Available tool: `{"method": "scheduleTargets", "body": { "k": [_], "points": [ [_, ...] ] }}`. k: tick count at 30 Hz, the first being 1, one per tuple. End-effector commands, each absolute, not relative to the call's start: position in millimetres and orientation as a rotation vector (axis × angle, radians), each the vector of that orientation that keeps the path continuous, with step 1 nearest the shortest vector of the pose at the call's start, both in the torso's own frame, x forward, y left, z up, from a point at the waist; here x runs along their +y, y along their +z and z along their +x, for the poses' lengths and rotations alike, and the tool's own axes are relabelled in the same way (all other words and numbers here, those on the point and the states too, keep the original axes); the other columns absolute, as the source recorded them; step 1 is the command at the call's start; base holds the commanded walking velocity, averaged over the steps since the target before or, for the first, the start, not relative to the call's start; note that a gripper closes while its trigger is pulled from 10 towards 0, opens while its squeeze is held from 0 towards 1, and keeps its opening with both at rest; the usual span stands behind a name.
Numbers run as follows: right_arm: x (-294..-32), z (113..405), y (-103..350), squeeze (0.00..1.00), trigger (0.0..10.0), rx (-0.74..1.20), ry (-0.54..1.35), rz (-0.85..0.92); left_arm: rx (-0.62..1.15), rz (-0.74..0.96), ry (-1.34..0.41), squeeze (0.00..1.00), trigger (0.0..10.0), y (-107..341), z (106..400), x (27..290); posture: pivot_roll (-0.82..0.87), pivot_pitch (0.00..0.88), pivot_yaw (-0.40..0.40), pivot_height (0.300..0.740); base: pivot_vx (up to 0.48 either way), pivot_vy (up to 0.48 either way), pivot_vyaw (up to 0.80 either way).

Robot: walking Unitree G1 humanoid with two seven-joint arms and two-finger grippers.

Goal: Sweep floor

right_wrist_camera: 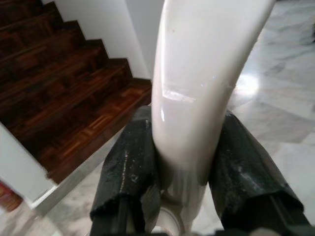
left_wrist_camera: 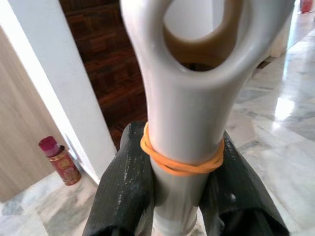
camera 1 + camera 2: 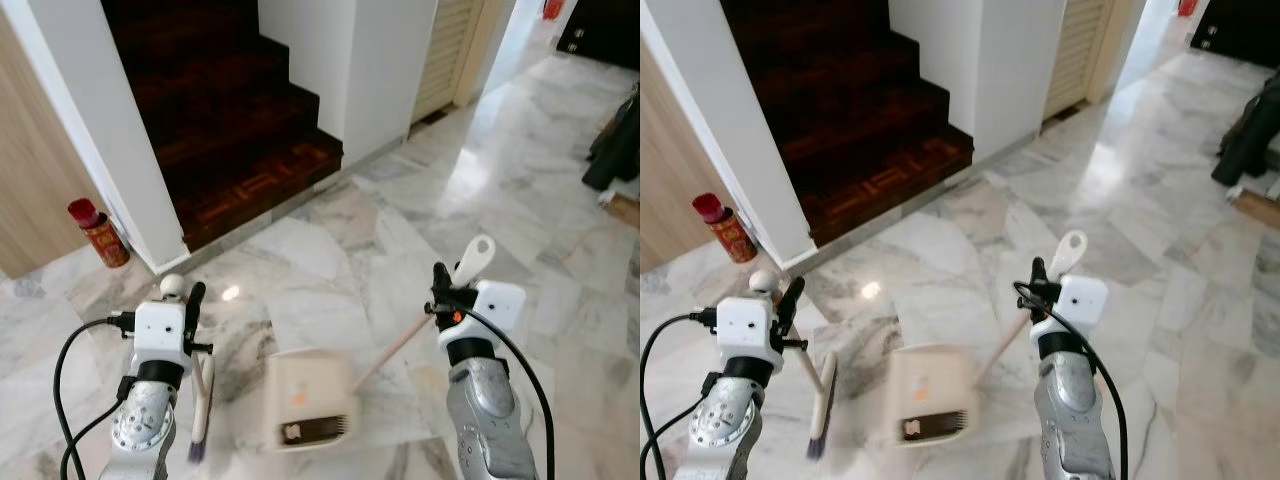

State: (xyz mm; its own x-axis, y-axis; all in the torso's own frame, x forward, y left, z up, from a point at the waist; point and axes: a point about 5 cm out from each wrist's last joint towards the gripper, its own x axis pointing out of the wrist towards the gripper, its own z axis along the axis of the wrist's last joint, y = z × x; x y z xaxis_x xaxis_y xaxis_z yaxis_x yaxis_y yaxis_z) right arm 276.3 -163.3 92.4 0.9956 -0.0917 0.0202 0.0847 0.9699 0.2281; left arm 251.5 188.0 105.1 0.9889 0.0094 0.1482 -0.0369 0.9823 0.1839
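Observation:
My left gripper (image 3: 193, 302) is shut on the white looped handle (image 2: 182, 113) of a small broom, which has an orange rubber band around it. The broom's dark bristle head (image 3: 200, 405) hangs down to the marble floor (image 3: 330, 250) below my left arm. My right gripper (image 3: 440, 285) is shut on the white handle (image 1: 197, 98) of a cream dustpan (image 3: 305, 400). The dustpan looks blurred and sits low between my two arms. Its long shaft (image 3: 395, 345) slants up to my right gripper, and the looped tip (image 3: 477, 255) sticks out past it.
A dark wooden staircase (image 3: 230, 120) rises ahead between white walls (image 3: 110, 130). A red can (image 3: 100, 232) stands at the foot of the left wall. A dark bag (image 3: 615, 140) lies at the far right. Open marble floor stretches ahead and to the right.

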Motion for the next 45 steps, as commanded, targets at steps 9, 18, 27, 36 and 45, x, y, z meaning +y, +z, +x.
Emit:
{"method": "scheduleTargets", "body": {
  "k": [9,18,27,36,45],
  "points": [
    [-165,277,98,0.00,10.0,-0.025,-0.084,0.231,-0.207,0.191,0.026,0.00,10.0,121,253,187,0.06,0.086,-0.003,0.740,0.000,0.000,0.00],
    [-163,278,92,0.00,10.0,0.036,-0.094,0.338,-0.195,0.187,0.020,0.00,10.0,120,253,187,0.06,0.093,-0.004,0.740,0.000,0.000,0.00],
    [-160,278,86,0.00,10.0,0.087,-0.085,0.406,-0.167,0.164,-0.029,0.00,10.0,116,253,180,0.06,0.097,-0.002,0.740,0.000,0.000,0.00],
    [-156,279,92,0.00,10.0,0.048,-0.042,0.271,-0.159,0.162,-0.029,0.00,10.0,115,253,181,0.06,0.092,-0.002,0.740,0.000,0.000,0.00],
    [-158,279,100,0.00,10.0,-0.011,-0.042,0.256,-0.160,0.162,-0.019,0.00,10.0,114,253,182,0.06,0.079,0.000,0.740,0.000,0.000,0.55]
  ]
}}
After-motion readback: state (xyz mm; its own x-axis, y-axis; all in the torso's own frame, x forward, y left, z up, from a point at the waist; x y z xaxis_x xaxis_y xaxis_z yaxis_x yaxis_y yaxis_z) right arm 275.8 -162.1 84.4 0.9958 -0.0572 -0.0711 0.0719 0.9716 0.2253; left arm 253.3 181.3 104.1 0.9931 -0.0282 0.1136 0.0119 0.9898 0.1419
